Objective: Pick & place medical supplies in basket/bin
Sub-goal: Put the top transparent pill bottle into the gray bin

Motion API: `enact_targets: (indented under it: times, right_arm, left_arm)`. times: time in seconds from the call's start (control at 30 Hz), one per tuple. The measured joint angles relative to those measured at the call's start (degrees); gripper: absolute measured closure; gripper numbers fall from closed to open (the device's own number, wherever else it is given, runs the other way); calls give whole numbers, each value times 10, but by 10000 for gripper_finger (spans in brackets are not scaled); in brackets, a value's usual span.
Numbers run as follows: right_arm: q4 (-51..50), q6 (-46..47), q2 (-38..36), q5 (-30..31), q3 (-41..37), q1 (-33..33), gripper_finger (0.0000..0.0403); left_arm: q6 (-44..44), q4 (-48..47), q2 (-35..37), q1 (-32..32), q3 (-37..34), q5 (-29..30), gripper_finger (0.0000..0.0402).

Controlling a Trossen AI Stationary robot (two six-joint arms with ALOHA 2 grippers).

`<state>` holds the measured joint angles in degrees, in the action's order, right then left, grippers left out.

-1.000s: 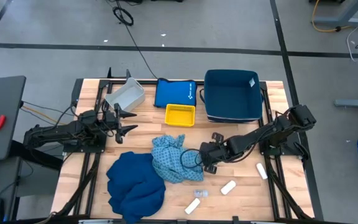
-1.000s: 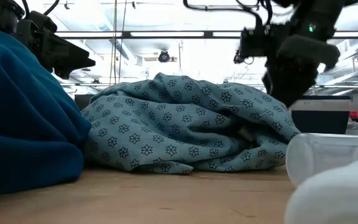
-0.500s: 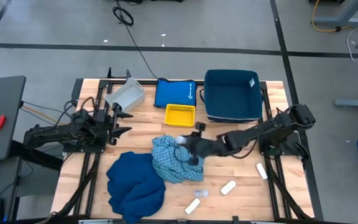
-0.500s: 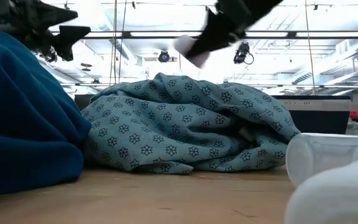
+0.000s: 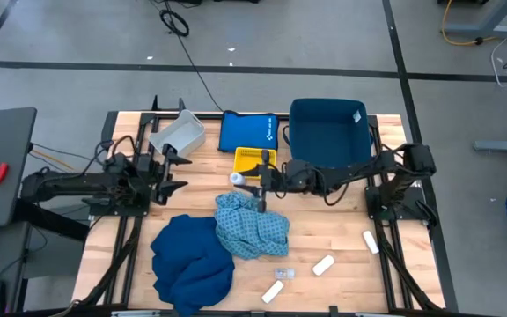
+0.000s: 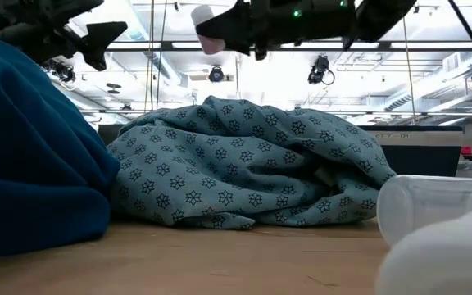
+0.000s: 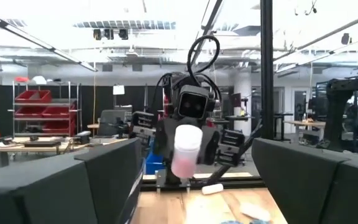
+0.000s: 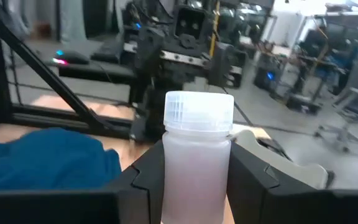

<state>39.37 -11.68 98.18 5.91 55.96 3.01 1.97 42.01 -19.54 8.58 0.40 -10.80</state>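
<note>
The task is barely begun: the grey plastic bin point(image 5: 179, 135) near the far left corner of the wooden-slat surface point(image 5: 341, 251) looks empty. The right gripper point(image 5: 246, 180) pinches a frosted white screw-cap plastic bottle point(image 8: 197, 158) in its fingers, above the surface's middle. The left gripper point(image 5: 172, 172), fingers spread and empty, waits beside the bin. Still loose: the crumpled star-patterned light-blue cloth point(image 5: 252, 226), the heaped soft dark-blue cloth point(image 5: 190, 262), and small white rolls point(image 5: 323, 264) near the front edge.

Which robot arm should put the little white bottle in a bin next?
The left arm, probably. The right gripper holds the white bottle, raised above the table beside the yellow bin. The left gripper is open and empty, over by the grey bin.
</note>
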Motion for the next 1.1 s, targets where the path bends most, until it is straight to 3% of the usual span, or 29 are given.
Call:
enact_targets:
  times: [0.33, 0.57, 0.73, 1.1]
  right_arm:
    - [78, -2, 43, -51, 0, -27, 273]
    - [90, -12, 43, -62, 0, -29, 273]
    - [89, -16, 43, -62, 0, -29, 273]
    - [92, -23, 43, -64, 0, -34, 273]
  left_arm:
    - [-41, 137, -253, 0, 70, 13, 88]
    - [-68, 157, -395, 0, 145, -4, 88]
    - [-69, 208, -459, 0, 161, -43, 88]
    - [-63, 291, -538, 0, 179, -46, 88]
